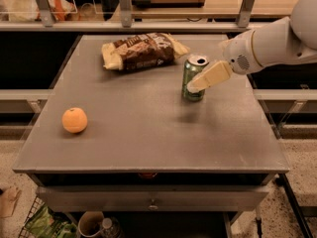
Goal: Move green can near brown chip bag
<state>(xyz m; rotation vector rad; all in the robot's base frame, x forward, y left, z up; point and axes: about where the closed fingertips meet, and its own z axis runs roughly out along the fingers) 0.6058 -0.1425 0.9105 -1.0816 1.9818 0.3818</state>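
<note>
The green can [192, 71] is upright at the right middle of the grey table [148, 133], with a silver top. My gripper [194, 85] comes in from the right and is open around the can; one pale finger [210, 77] crosses its front and the other is hidden behind it. The can stands on the table, with a shadow a little in front of it. The brown chip bag [141, 50] lies at the table's back, left of the can and apart from it.
An orange [75, 120] sits at the table's left front. A rail with metal posts [124, 6] runs behind the table. A drawer front [151, 200] is below the front edge. A lower ledge [285, 94] stands to the right.
</note>
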